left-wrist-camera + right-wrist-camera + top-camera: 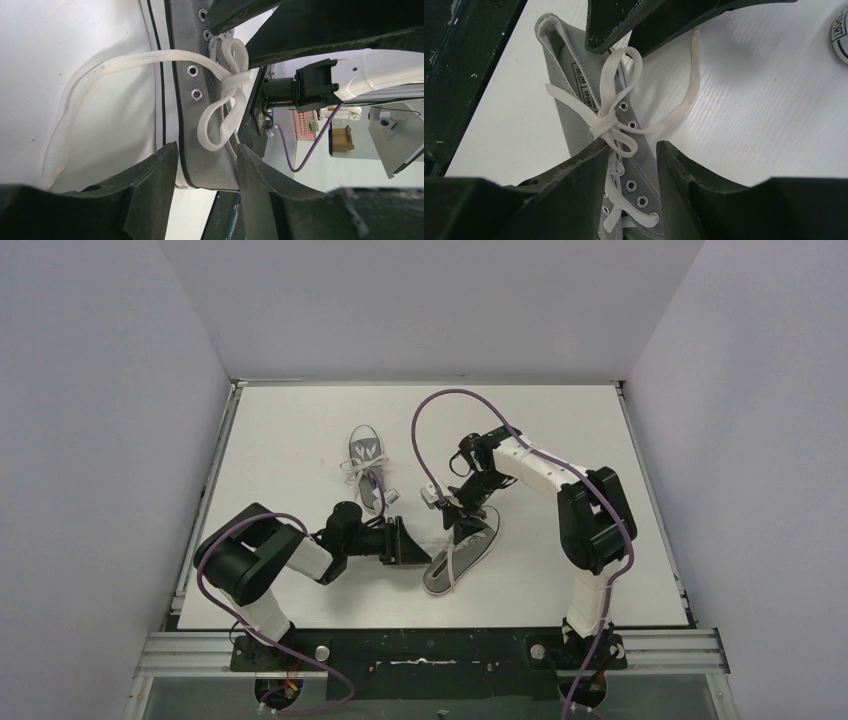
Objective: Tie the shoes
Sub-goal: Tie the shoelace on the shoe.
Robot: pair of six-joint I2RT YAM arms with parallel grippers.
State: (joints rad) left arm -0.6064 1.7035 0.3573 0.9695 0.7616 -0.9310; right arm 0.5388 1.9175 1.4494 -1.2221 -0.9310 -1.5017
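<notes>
Of the two grey shoes, the near one (480, 540) lies between my two grippers and the far one (366, 452) lies further back, its laces spread out. My left gripper (413, 540) is part open across the near shoe's heel side (186, 115), one finger on the white sole edge and the other on the collar. A small white bow (225, 107) is tied at the top eyelets, and one long lace (95, 80) trails over the table. My right gripper (631, 145) stands open over the laced upper (640, 167), with a loop of the bow (616, 117) between its fingertips.
The white table (300, 430) is walled on three sides, with a metal rail along its left edge (205, 500). A purple cable (430, 420) arcs above the table from the right arm. The right arm's wrist (320, 82) hangs close above the shoe.
</notes>
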